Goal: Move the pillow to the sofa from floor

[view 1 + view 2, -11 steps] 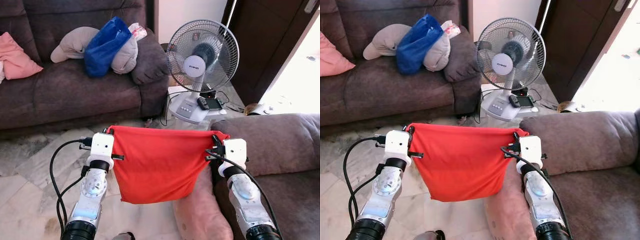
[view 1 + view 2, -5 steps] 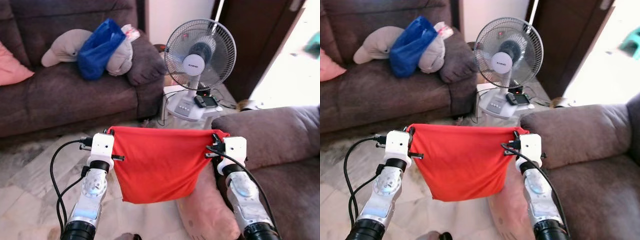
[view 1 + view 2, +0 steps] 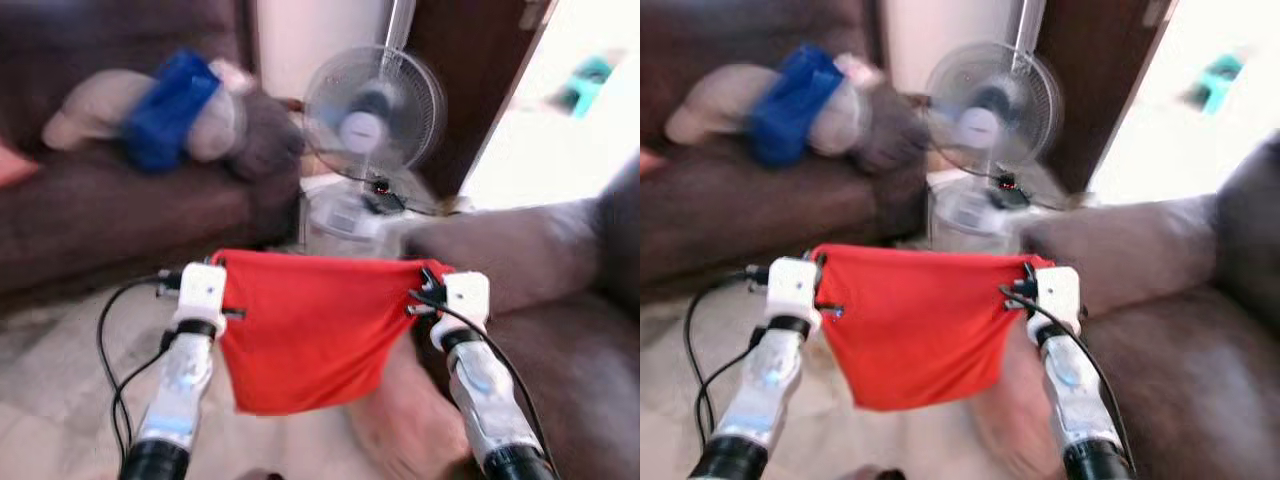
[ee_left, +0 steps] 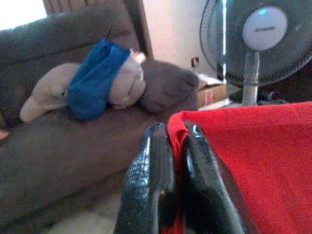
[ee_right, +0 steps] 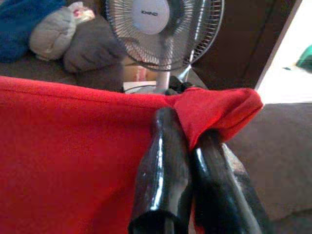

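Red pillow (image 3: 305, 325) is lifted, not yet on the sofa (image 3: 560, 330).
My left gripper (image 4: 170, 134) and right gripper (image 5: 187, 126) each pinch one top corner; placing it remains.

The head views have swung toward 3 o'clock and blurred: the fan (image 3: 372, 110) and the far sofa (image 3: 110, 215) slid toward 9 o'clock, more bright doorway (image 3: 560, 110) showing at 2 o'clock.

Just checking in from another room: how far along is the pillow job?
Done: the red pillow is off the floor. In hand: the left gripper and right gripper each pinch a top corner, and it hangs between them. Left: setting it on a sofa; the one to the right is closest.
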{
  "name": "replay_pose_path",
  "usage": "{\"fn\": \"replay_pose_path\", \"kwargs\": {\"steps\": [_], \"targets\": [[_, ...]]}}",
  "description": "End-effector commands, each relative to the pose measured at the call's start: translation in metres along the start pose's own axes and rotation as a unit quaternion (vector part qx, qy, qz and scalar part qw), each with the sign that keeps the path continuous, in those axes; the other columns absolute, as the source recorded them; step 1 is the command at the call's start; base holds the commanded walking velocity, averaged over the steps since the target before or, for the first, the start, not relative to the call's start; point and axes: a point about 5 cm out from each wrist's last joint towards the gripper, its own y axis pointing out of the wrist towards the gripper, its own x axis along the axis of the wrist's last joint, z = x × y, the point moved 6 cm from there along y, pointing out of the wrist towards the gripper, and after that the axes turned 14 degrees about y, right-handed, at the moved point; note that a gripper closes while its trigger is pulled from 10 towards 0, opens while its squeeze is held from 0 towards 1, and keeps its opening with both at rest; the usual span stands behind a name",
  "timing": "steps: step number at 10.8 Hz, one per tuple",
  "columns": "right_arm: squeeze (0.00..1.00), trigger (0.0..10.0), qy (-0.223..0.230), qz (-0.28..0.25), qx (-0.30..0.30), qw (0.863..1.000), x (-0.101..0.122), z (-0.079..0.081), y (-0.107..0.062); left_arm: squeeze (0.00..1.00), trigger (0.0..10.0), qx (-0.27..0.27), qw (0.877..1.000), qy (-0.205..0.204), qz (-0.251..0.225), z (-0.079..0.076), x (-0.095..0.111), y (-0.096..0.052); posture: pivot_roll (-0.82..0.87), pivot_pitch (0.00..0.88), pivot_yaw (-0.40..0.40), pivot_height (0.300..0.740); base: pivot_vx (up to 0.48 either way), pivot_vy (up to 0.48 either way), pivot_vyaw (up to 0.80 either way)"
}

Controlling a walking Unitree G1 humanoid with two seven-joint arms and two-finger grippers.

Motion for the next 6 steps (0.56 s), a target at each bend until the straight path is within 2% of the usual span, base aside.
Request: {"fn": "replay_pose_path", "kwargs": {"steps": [1,3,5,6], "targets": [[0.0,10.0,-0.001,-0.053,-0.012,0.999,0.0328,-0.0072,0.0079,0.0,10.0,0.029,0.999,-0.005,-0.014,0.013,0.0084,0.0039,0.03,0.008,-0.043,0.74,0.0,0.296,0.0],[0.0,10.0,0.0,-0.049,-0.011,0.999,0.0329,-0.0063,0.0091,0.0,10.0,0.031,0.999,-0.007,-0.012,0.0135,0.0074,0.0036,0.02,0.009,-0.046,0.74,0.0,0.296,0.0],[0.0,10.0,-0.002,-0.041,-0.008,0.999,0.0296,-0.0054,0.0092,0.0,10.0,0.034,0.999,-0.008,-0.01,0.0146,0.0063,0.003,0.02,0.011,-0.049,0.74,0.0,0.268,-0.75],[0.0,10.0,-0.003,-0.04,-0.008,0.999,0.0294,-0.0056,0.0092,0.0,10.0,0.036,0.999,-0.013,-0.007,0.0154,0.0052,0.0028,0.02,0.012,-0.05,0.74,0.0,0.0,-0.73]]}}
